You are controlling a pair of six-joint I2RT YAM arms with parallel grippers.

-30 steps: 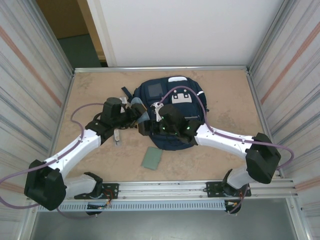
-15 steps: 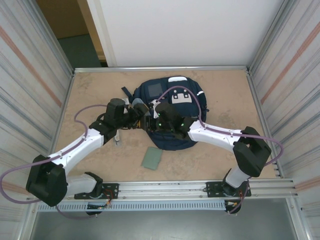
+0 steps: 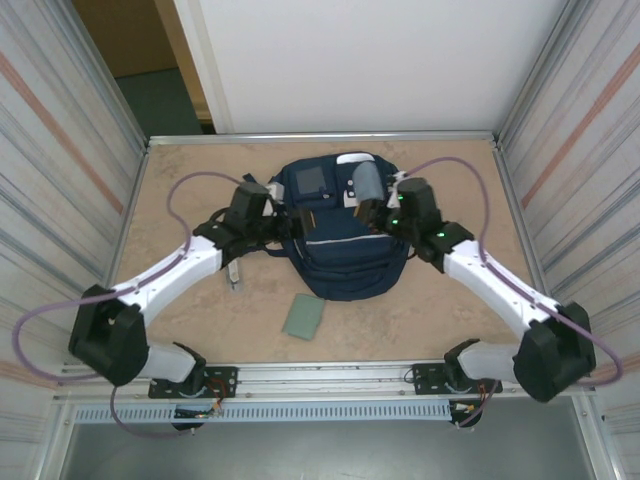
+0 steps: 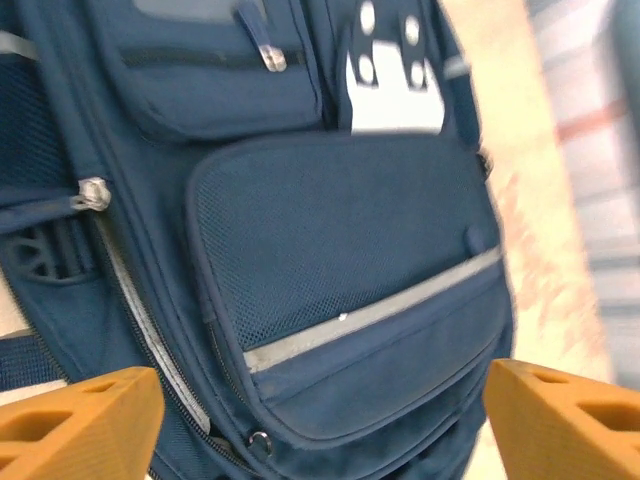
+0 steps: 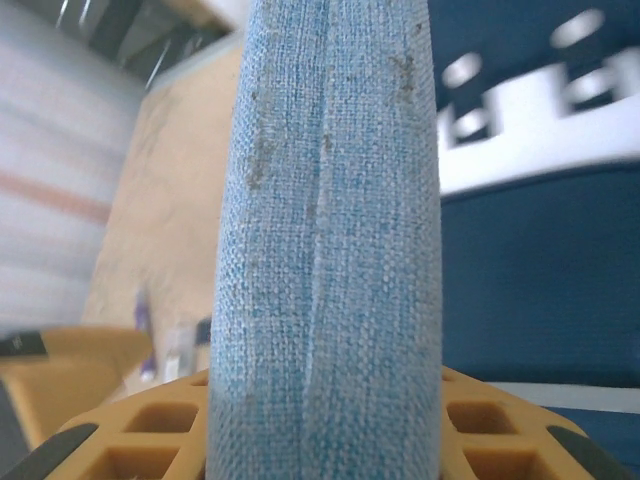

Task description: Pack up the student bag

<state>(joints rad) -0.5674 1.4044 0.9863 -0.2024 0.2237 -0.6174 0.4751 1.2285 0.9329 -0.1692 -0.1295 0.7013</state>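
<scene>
Student bag (image 3: 340,250) between open left claw (image 4: 320,425) and right claw (image 5: 325,425) tight around blue pouch (image 5: 330,200); green pad (image 3: 303,316) nearby.

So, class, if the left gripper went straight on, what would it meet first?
Most likely the student bag, its front mesh pocket; the open left gripper faces it, depth unclear.

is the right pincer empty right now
No, the right pincer is clamped on a light blue fabric pouch, held over the student bag.
</scene>
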